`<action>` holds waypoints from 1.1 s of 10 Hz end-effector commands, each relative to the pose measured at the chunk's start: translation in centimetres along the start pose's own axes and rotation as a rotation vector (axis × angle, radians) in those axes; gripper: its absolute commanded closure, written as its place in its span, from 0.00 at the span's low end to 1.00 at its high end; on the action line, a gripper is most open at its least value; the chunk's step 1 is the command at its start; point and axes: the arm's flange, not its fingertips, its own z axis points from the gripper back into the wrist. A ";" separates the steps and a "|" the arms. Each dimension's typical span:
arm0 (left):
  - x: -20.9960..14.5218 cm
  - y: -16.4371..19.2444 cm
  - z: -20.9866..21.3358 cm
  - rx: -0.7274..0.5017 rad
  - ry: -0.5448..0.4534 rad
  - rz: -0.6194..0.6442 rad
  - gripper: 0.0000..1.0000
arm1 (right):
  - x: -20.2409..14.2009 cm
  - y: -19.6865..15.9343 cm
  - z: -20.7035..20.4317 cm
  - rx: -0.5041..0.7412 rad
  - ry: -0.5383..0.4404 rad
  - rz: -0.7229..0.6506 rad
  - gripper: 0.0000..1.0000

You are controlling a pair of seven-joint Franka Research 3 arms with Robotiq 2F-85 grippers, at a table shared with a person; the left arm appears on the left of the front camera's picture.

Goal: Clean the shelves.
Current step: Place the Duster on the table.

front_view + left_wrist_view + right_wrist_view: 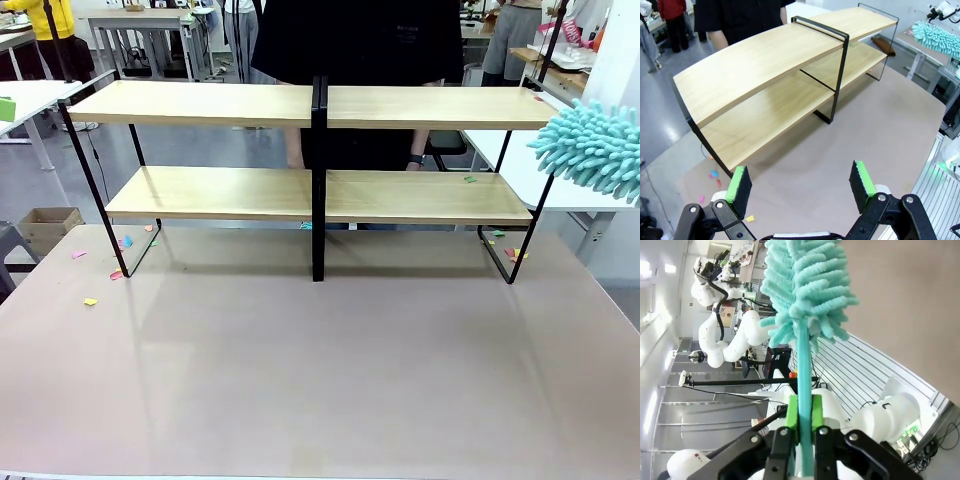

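The shelves [310, 105] stand at the far half of the table, two tiers of light wooden boards on a thin black frame with a central black post; they also show in the left wrist view as shelves [775, 75]. My left gripper [800, 182] hangs open above the table in front of them, nothing between its green pads. In the right wrist view my right gripper [802, 412] is shut on the teal handle of a fluffy teal duster [805, 285]. The duster [592, 148] head floats at the right end of the shelves, level with the upper board.
Small coloured paper scraps [90, 300] lie on the table near the shelf's left foot, more by the right foot [515, 254] and one on the lower board [469, 180]. A person [360, 45] in black stands behind the shelves. A cardboard box [45, 225] sits on the floor left.
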 end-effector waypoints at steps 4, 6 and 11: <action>0.0 -0.1 -0.1 0.009 0.008 0.003 0.00 | -0.4 0.0 0.5 -0.012 0.023 0.030 0.88; 0.0 -0.1 -0.1 0.009 0.008 0.003 0.00 | -0.4 0.0 0.5 -0.012 0.023 0.030 0.88; 0.0 -1.1 -2.3 -0.107 0.045 0.048 0.00 | 1.7 0.1 -2.7 -0.033 0.143 0.057 0.88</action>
